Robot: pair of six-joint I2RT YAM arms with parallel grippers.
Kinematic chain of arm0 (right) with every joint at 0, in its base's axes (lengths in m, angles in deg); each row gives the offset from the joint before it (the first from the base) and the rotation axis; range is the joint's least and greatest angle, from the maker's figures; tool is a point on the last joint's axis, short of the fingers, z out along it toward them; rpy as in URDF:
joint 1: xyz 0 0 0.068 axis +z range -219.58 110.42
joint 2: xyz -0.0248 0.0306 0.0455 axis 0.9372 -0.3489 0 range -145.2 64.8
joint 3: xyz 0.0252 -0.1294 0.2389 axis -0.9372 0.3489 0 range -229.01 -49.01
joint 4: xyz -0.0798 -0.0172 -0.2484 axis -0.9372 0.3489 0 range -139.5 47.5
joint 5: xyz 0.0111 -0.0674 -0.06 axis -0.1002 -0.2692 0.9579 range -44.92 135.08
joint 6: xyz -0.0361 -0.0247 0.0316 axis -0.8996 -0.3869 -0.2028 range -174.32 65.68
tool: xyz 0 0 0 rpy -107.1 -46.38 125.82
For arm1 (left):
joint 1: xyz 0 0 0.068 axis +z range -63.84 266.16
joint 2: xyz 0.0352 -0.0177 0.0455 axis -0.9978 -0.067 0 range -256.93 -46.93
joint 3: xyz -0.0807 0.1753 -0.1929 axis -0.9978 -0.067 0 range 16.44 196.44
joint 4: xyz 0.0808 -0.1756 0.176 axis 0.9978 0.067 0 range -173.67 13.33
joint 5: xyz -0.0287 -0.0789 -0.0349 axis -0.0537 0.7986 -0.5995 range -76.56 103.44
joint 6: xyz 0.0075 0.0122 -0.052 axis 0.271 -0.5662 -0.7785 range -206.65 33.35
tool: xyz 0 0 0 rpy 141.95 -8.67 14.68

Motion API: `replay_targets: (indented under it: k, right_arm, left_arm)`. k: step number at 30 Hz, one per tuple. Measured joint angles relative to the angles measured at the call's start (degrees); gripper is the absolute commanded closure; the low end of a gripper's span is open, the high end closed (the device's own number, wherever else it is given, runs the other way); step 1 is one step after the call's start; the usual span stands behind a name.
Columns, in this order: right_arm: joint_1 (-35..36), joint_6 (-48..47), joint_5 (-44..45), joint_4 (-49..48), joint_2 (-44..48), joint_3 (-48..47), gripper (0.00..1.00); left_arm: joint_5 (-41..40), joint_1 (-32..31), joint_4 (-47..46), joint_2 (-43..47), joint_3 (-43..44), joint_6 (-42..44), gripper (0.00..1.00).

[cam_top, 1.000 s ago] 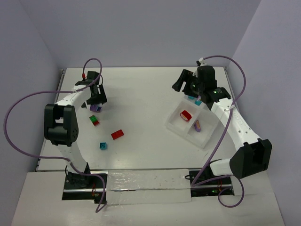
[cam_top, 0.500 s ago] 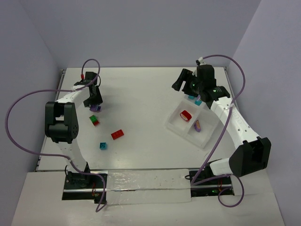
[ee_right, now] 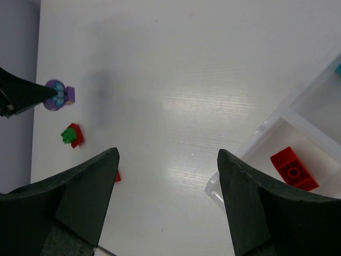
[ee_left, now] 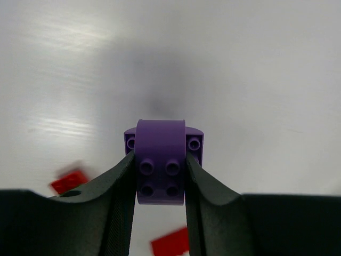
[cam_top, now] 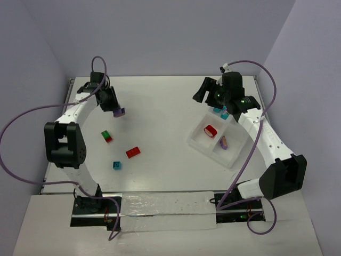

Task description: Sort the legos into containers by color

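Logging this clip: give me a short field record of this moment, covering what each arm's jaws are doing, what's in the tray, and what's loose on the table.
left jaws: closed on a purple brick, apparently raised off the table
right jaws: open, empty, raised near the tray's far corner
in tray: red brick, second purple brick, teal bricks, in separate compartments
on table: green-and-red pair, loose red brick, loose teal brick

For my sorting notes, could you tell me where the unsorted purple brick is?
Top view, far left: the purple brick is clamped in the left gripper.
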Motion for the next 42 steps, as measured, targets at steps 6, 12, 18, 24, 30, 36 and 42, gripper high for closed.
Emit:
replay_targets:
  k: [6, 12, 18, 24, 30, 36, 42]
  right_arm:
    - [4.6, -5.3, -4.5, 1.9, -3.3, -6.5, 0.18]
    - [14.4, -20.3, -7.1, 0.2, -3.4, -7.1, 0.21]
    - [17.7, -33.4, -10.4, -12.4, 4.1, 6.1, 0.12]
    - [19.8, -40.0, -11.3, -17.8, 0.9, 2.6, 0.14]
    - [22.8, -43.0, -11.3, -21.9, -4.6, -0.6, 0.15]
    - [24.4, -44.6, -11.4, -23.1, -10.0, -4.1, 0.18]
    - [24.6, -44.9, -11.2, -23.8, -13.3, -6.4, 0.26]
  left_arm:
    - [27.4, -0.1, -9.9, 9.7, 1.1, -7.0, 1.0]
    - [46.6, -0.2, -18.6, 10.5, 0.2, -14.0, 1.0]
    - [54.2, -0.5, -17.0, 7.4, 0.7, -14.6, 1.0]
    - [57.3, -0.7, -18.3, 7.4, 0.2, -16.9, 1.0]
    - [58.0, -1.5, -18.3, 7.6, -0.4, -17.3, 1.0]
    - [58.2, -2.1, -18.3, 8.1, -0.6, -17.3, 1.0]
    - [58.4, -2.3, -18.7, 8.6, -1.4, -17.7, 1.0]
